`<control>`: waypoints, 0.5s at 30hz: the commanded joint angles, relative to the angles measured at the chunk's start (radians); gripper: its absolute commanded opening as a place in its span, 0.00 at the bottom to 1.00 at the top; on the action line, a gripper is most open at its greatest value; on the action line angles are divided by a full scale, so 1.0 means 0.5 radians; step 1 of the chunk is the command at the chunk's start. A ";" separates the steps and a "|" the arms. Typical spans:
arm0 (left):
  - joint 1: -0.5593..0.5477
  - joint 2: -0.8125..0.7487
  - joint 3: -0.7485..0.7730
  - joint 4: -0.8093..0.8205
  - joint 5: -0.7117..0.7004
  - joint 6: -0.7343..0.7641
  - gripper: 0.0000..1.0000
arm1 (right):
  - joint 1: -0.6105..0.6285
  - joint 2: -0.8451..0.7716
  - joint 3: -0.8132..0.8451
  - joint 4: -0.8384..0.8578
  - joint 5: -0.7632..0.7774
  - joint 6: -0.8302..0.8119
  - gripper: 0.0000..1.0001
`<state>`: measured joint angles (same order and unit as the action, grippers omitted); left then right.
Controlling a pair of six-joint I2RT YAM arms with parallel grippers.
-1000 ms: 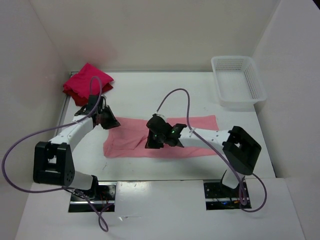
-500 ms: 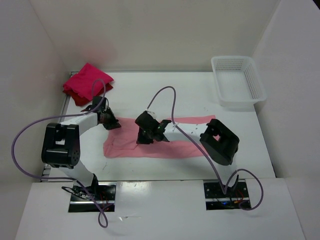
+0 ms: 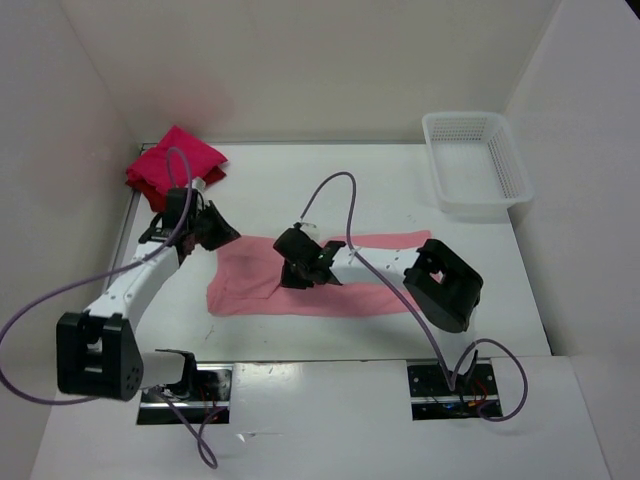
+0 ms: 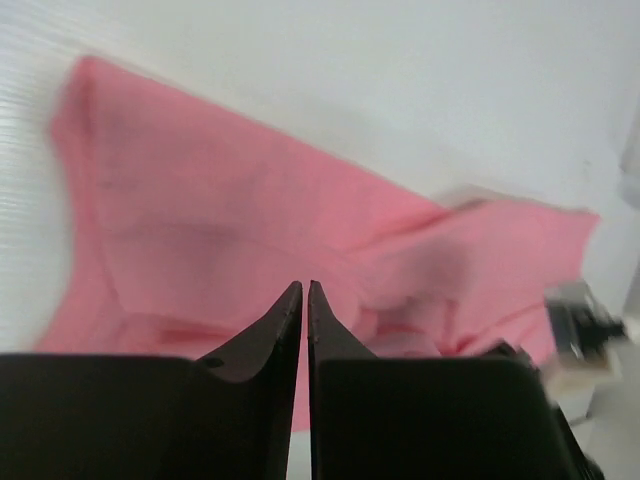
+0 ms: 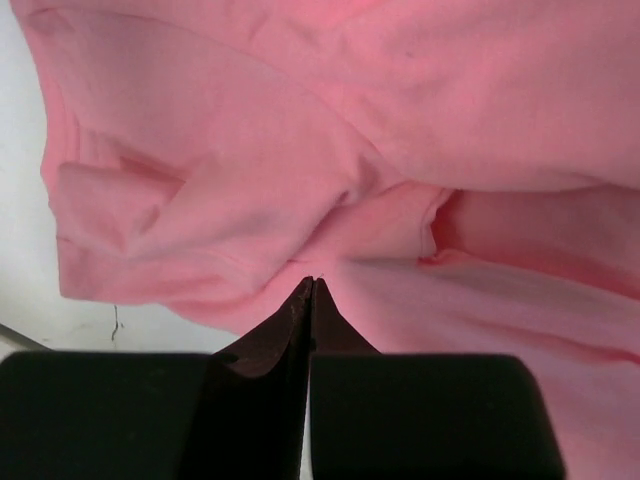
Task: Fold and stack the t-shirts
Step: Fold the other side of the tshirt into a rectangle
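The salmon pink t-shirt (image 3: 250,285) lies as a long flat strip across the middle of the table, and it also fills the wrist views (image 4: 220,210) (image 5: 250,130). My left gripper (image 3: 222,235) (image 4: 304,286) hovers at its far left corner, jaws closed to a hairline with no cloth showing between them. At a creased fold left of the strip's middle, my right gripper (image 3: 293,277) (image 5: 312,281) is shut with its tips on the cloth. No cloth shows pinched there. A folded crimson t-shirt (image 3: 180,158) sits on a darker red one (image 3: 148,182) at the back left.
A white perforated basket (image 3: 478,160) stands at the back right corner. White walls close in the table on the left, back and right. The right arm's elbow (image 3: 442,285) stands raised over the strip's right half, and purple cables loop above both arms.
The right gripper moved a little left and down over the pink shirt and its elbow shifted left. The left gripper shifted a little up and left as its arm swung, and its jaws closed.
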<state>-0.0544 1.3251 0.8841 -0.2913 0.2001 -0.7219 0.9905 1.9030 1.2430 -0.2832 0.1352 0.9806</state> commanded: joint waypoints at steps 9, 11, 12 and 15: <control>-0.351 -0.490 -0.363 -0.209 0.057 -0.075 0.15 | -0.005 0.124 0.183 0.011 -0.025 -0.111 0.25; -0.373 -0.490 -0.381 -0.240 0.002 -0.075 0.15 | -0.023 0.231 0.308 -0.035 -0.043 -0.160 0.26; -0.403 -0.512 -0.381 -0.240 0.002 -0.075 0.15 | -0.024 0.256 0.336 -0.053 -0.043 -0.160 0.26; -0.444 -0.530 -0.381 -0.258 -0.026 -0.075 0.15 | -0.024 0.333 0.419 -0.053 -0.062 -0.179 0.26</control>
<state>-0.2600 1.0870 0.6956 -0.4133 0.2070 -0.7414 0.9836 2.0384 1.3865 -0.2928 0.1040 0.9211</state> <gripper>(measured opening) 0.145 0.262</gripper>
